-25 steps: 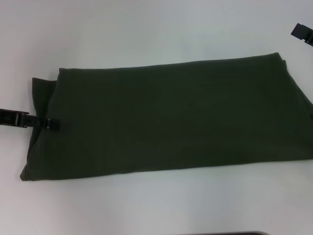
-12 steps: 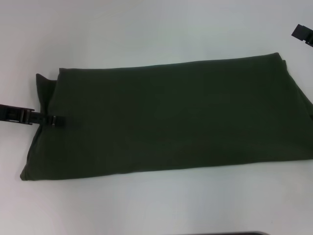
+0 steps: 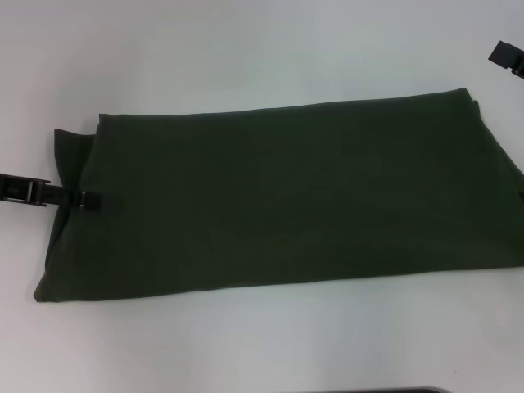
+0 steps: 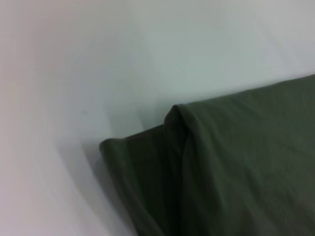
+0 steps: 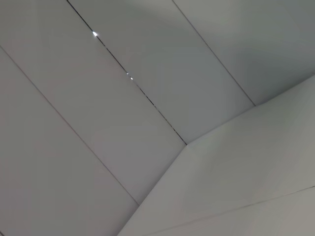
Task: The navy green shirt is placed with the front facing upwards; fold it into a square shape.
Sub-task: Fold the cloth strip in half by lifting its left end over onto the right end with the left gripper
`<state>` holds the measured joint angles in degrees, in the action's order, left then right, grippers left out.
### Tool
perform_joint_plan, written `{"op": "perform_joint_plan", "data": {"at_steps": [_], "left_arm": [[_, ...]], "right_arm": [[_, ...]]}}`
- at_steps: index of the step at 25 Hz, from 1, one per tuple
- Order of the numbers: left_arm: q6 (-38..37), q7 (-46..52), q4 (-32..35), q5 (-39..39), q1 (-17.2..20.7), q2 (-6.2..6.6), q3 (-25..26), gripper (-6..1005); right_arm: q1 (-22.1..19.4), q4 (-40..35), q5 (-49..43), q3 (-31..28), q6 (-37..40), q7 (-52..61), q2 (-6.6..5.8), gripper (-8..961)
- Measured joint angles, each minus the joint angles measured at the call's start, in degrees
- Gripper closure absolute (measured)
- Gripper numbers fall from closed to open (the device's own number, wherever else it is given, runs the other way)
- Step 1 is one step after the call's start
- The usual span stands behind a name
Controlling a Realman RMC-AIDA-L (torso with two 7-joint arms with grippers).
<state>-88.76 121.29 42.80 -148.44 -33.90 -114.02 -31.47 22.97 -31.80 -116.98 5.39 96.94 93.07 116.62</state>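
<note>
- The navy green shirt (image 3: 278,196) lay flat on the white table (image 3: 246,344) as a long folded band, its near long edge running across the front of my work area and its right end passing out of the head view.
- My left gripper (image 3: 88,201) sat at the shirt's left end, about midway along that short edge, its tip over the cloth; I could not tell whether its fingers were clamped on the fabric or apart.
- In my left wrist view the shirt's folded corner (image 4: 172,123) showed two layers stepped at the edge.
- My right gripper (image 3: 506,57) hung far back on the right, well apart from the shirt; its grip I could not tell.
</note>
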Motion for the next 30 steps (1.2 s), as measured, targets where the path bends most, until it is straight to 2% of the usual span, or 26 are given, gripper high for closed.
{"op": "perform_joint_plan", "data": {"at_steps": [10,30], "left_arm": [[-1.45,0.53,-0.42,-0.08,-0.08,0.18,-2.01,123],[-0.87,0.40,0.25,0.08,-1.34,-0.65,-2.12,129]], "right_arm": [[-0.13,-0.06,0.03,-0.03,0.17,0.00,-0.05,407],[-0.21,-0.11,0.10,-0.03,0.43,0.00,-0.09,407]]}}
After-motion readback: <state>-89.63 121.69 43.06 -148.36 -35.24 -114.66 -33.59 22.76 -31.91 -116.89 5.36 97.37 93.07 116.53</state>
